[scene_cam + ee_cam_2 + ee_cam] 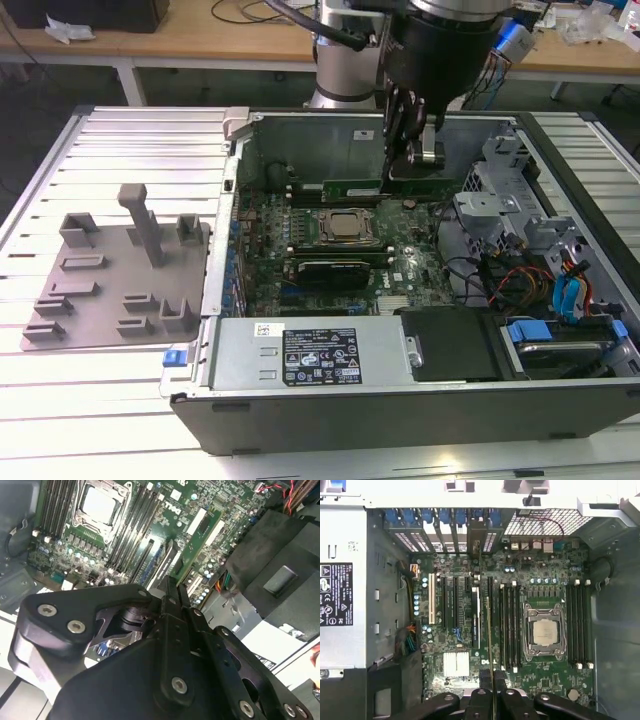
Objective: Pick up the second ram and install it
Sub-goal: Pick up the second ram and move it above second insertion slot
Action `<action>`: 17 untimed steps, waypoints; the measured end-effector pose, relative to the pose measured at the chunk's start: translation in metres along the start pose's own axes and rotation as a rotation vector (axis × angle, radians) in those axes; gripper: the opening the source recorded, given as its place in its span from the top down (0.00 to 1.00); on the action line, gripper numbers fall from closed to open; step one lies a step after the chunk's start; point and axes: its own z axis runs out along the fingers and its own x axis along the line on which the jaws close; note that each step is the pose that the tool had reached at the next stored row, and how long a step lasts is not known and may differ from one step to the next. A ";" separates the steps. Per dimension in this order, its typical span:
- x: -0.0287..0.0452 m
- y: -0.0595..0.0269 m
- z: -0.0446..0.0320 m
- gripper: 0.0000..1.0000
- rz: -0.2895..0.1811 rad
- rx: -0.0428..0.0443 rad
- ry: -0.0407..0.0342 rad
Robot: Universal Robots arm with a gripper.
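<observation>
Slatted white table (110, 150) bearing open computer case (400, 410); pincer (408, 165) closed tight on second ram (355, 186), stick clamped directly beneath it, above motherboard (415, 272) slots; grey tray (90, 290) well apart from pincer.

Long, narrow green ram stick (350, 187) with small dark chips, lying level and standing on its long edge, upper middle of the exterior view. Clamped in the gripper (408, 168). Seen edge-on as a thin line in the first wrist view (488, 640).
</observation>
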 end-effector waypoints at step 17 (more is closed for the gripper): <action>-0.0028 0.0090 0.0211 0.89 0.000 0.0000 0.0001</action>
